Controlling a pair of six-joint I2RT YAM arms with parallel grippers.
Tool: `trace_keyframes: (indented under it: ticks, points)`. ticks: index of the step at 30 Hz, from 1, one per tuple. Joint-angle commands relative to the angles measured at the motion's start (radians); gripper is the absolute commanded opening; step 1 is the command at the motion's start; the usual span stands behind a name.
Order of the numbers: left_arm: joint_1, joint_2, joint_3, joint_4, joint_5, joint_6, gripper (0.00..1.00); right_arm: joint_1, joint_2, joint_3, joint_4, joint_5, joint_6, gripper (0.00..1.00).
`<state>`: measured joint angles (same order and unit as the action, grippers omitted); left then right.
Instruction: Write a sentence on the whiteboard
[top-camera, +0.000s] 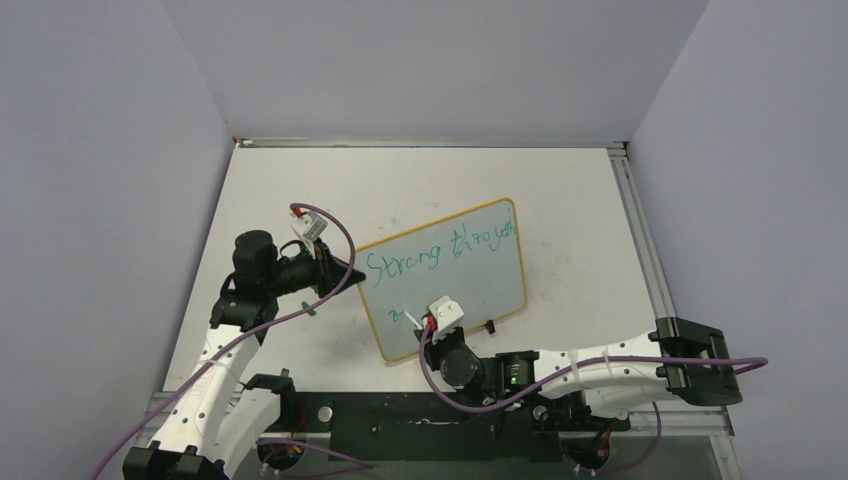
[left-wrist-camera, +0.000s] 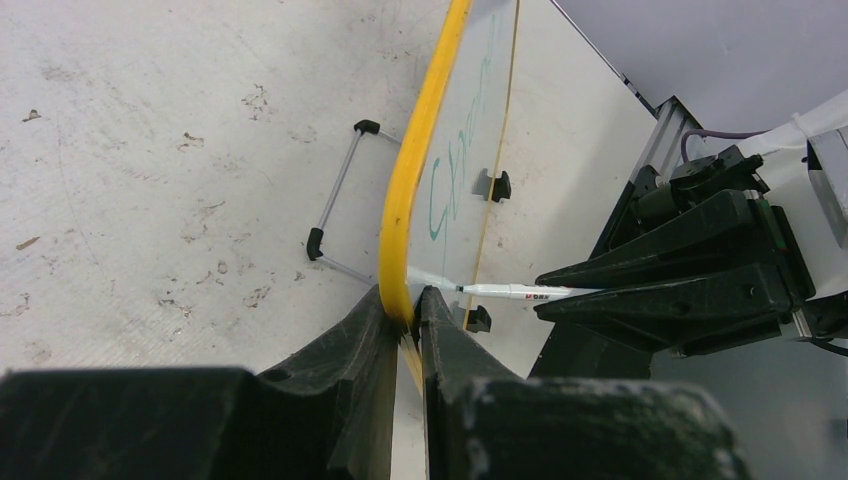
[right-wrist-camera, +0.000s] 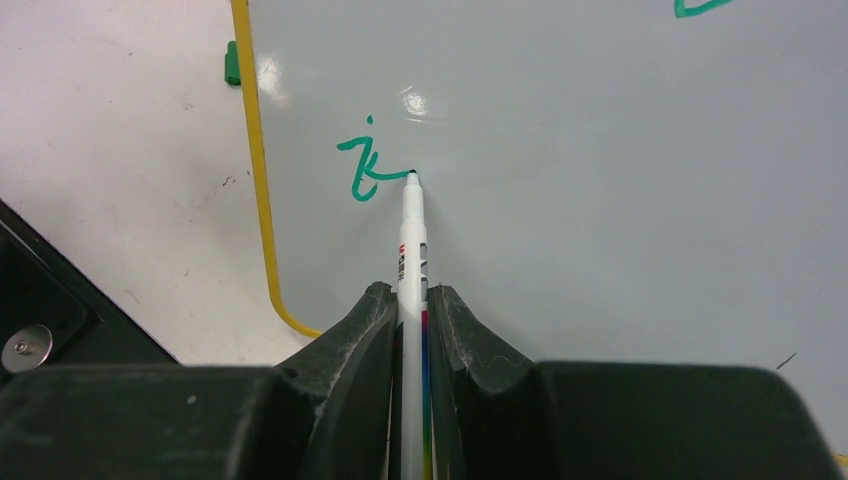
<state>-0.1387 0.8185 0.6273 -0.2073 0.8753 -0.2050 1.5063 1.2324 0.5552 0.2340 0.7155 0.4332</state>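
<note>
On the left, the left end effector (left-wrist-camera: 405, 300) is clamped on the yellow frame at the left edge of the whiteboard (top-camera: 485, 290), one finger on each side of the rim, which pins the board for writing. The whiteboard sits near the middle of the table (top-camera: 590, 220), turned at a slant so its right end points away from the arms, with two small black clips (left-wrist-camera: 498, 185) on its near long edge. The sentence (top-camera: 440, 248) is partly there: a top line in green that reads roughly "Strong through", and below it, near the board's left end, only a small "i" with a crossing stroke beside it. To the right, the right end effector (right-wrist-camera: 410, 300) is closed around a white marker (right-wrist-camera: 411, 235), whose tip touches the board exactly at the end of that stroke. The step in hand appears to be the start of the second line. The next move probably calls for light, even contact as the tip travels rightward across the bare lower half, short lifts between letters, and a firm left hold so the board does not slide under the pen
</note>
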Motion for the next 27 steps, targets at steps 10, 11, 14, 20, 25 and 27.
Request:
trace_keyframes:
  ticks: [10,11,14,20,25,27]
  points:
    - [-0.009,-0.003,0.020,0.026,0.003,0.029,0.00,0.038,-0.087,-0.039,0.161,0.028,-0.130,0.05]
    - [-0.009,-0.002,0.020,0.026,0.004,0.029,0.00,0.038,-0.084,-0.035,0.169,0.028,-0.137,0.05]
    - [-0.010,-0.002,0.019,0.026,0.002,0.029,0.00,0.036,-0.059,-0.024,0.188,0.025,-0.160,0.05]
    - [-0.010,-0.002,0.020,0.027,0.004,0.029,0.00,0.003,-0.023,-0.005,0.192,0.011,-0.173,0.05]
    - [-0.010,-0.002,0.019,0.026,0.005,0.029,0.00,-0.027,-0.010,-0.001,0.194,-0.025,-0.169,0.05]
    - [-0.010,-0.002,0.020,0.027,0.003,0.029,0.00,-0.037,-0.004,0.002,0.195,-0.045,-0.169,0.05]
